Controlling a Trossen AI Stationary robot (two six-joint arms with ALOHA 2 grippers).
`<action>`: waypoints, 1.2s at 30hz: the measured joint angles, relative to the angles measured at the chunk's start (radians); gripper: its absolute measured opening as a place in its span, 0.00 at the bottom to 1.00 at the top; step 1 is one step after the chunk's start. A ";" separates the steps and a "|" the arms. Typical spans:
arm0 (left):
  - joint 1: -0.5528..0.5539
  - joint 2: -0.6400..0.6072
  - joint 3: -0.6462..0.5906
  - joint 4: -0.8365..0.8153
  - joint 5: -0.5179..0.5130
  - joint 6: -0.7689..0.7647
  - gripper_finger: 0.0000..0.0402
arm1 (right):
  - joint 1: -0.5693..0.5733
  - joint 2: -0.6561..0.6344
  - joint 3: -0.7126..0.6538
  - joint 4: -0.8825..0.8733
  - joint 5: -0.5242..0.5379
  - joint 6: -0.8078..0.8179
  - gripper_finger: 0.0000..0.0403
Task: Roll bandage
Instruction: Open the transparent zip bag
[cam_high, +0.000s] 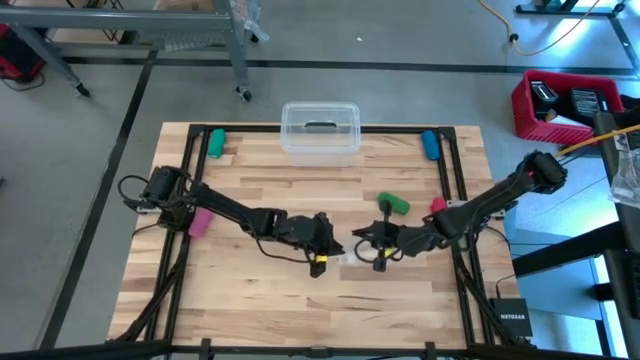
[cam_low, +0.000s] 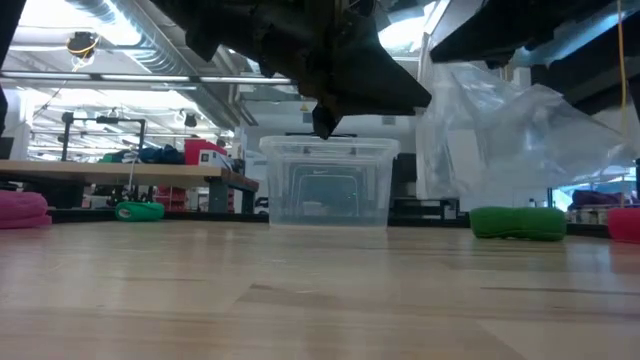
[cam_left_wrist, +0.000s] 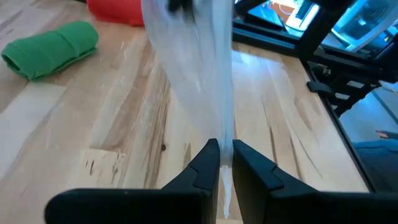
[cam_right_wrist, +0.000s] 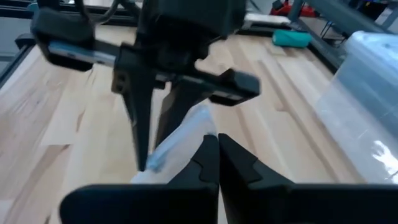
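The green bandage (cam_high: 393, 204) lies bundled on the table, right of centre; it also shows in the left wrist view (cam_left_wrist: 50, 48) and the low view (cam_low: 517, 222). No gripper touches it. My left gripper (cam_high: 320, 260) and my right gripper (cam_high: 376, 254) face each other near the table's middle, toward the near edge. Both are shut on a small clear plastic bag (cam_high: 346, 259) stretched between them. My left gripper pinches one end of the clear bag (cam_left_wrist: 225, 163) between its two fingers, coming level from the table's left. The bag runs away from the fingers toward the right gripper, widening into a loose sheet above the table. My right gripper pinches the bag's other end (cam_right_wrist: 198, 132) between its two fingers, coming level from the table's right. The bag lies bunched between its fingers and the left gripper's fingers (cam_right_wrist: 142, 124), clear of the table.
A clear plastic box (cam_high: 320, 131) stands at the far middle. A small green cylinder (cam_high: 215, 143) lies far left, a blue roll (cam_high: 430, 145) far right, a pink roll (cam_high: 200, 222) under the left arm, and a red roll (cam_high: 438, 206) by the right arm.
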 joint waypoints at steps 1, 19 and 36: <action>-0.003 0.000 0.000 -0.005 -0.002 0.000 0.07 | 0.000 -0.008 0.000 -0.001 0.006 -0.008 0.00; -0.035 0.004 -0.001 -0.068 -0.004 -0.032 0.07 | -0.001 -0.125 0.002 -0.081 0.015 -0.046 0.00; 0.015 -0.089 -0.001 -0.266 0.007 0.031 0.34 | 0.000 -0.126 0.003 -0.203 -0.063 -0.073 0.00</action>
